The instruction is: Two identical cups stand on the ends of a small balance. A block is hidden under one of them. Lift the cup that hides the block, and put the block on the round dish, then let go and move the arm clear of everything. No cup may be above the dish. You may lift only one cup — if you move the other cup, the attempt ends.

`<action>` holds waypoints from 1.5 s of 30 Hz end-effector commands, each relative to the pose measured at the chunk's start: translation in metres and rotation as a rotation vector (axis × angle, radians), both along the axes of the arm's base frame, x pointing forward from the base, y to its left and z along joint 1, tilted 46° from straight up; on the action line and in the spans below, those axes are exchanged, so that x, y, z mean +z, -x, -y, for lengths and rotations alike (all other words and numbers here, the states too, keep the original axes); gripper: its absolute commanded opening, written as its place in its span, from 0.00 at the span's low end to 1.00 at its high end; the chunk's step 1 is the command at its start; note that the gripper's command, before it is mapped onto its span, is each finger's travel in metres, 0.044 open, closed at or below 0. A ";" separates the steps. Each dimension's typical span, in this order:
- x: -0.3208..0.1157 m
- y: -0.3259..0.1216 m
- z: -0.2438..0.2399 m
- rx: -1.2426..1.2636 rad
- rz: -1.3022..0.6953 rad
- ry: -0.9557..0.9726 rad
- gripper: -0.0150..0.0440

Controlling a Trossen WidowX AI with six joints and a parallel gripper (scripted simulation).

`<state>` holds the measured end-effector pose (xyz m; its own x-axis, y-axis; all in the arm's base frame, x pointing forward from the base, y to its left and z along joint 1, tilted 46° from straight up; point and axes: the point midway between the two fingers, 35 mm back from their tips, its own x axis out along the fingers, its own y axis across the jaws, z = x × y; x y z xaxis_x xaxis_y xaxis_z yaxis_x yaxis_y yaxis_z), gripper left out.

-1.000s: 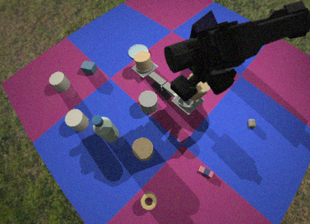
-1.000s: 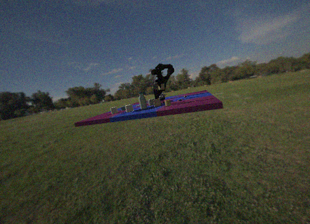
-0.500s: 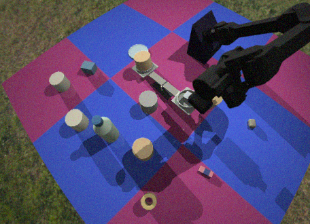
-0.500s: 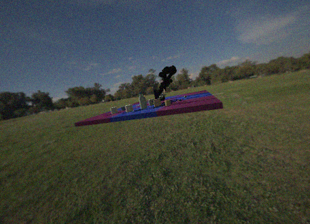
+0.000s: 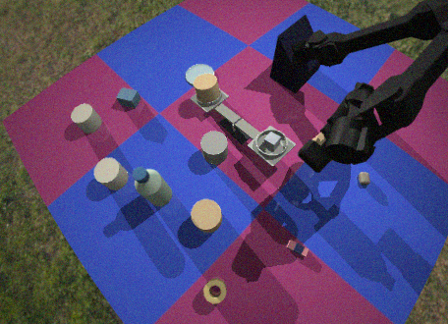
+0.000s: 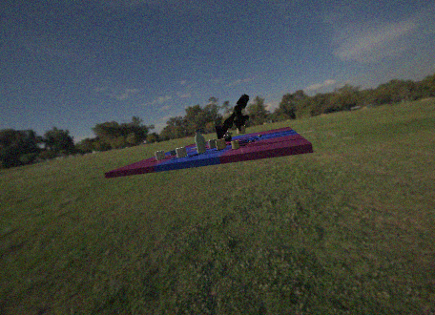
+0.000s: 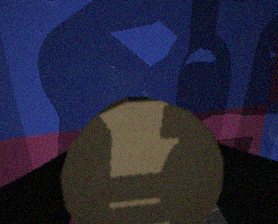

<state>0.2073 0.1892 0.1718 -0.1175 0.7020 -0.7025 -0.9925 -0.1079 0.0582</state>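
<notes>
The held tan cup (image 5: 318, 137) (image 7: 137, 145) is between the fingers of my gripper (image 5: 318, 144) (image 7: 137, 144), which is shut on it in the air, right of the balance. The other tan cup (image 5: 206, 89) stands on the far end of the balance (image 5: 247, 129). The near end bears a small grey block (image 5: 272, 139), uncovered inside a raised ring. The pale blue round dish (image 5: 196, 72) lies just behind the standing cup, which partly hides it in the top view; no cup appears to be above it.
A grey cylinder (image 5: 214, 147) is left of the balance. Farther left are a bottle (image 5: 156, 191), two pale cylinders (image 5: 86, 118) (image 5: 110, 174) and a blue block (image 5: 128, 98). A tan cylinder (image 5: 206, 216), yellow ring (image 5: 207, 291), pink-and-blue piece (image 5: 298, 248) and small beige cylinder (image 5: 364, 179) lie nearer.
</notes>
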 end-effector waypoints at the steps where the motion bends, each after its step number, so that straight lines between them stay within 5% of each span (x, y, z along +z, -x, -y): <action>1: 0.003 0.011 -0.008 -0.005 0.000 -0.016 0.25; 33: -0.039 0.019 -0.051 -0.005 0.000 -0.019 0.25; 45: -0.033 0.018 -0.048 -0.003 0.004 -0.025 0.79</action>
<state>0.1897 0.2369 0.1390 -0.1118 0.7200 -0.6849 -0.9932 -0.1038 0.0530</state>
